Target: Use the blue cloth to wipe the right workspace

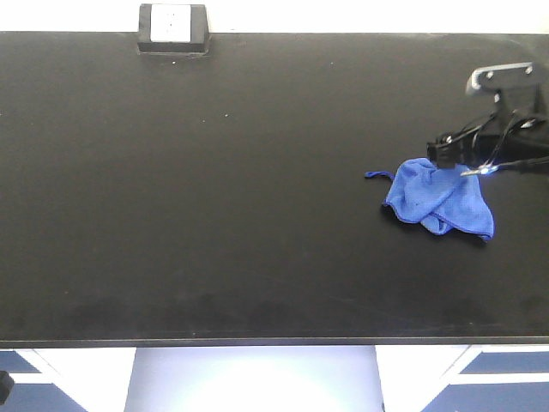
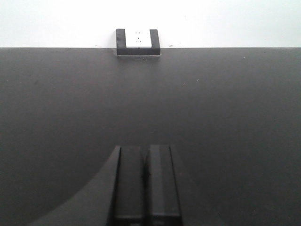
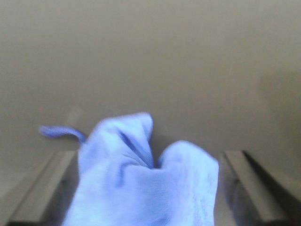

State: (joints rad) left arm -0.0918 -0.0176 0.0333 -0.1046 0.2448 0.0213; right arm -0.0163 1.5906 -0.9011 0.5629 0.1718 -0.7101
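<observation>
While the right pincer gapes wide, the blue cloth lies below its fingers.

Blurred blue cloth cut off below, seen through the space between the right fingers.

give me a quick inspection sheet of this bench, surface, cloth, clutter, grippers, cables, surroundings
surface: black benchtop, matte, faintly smudged near the front edge
job's things: blue cloth lies crumpled at the right, loop pointing left
clutter: small black box with white faceplate at the back edge; nothing else seen
grippers: right gripper open, fingers clear of the cloth; left gripper shut, holding nothing
cables: black wires on the right arm
surroundings: white wall behind; white and blue cabinet fronts below
</observation>
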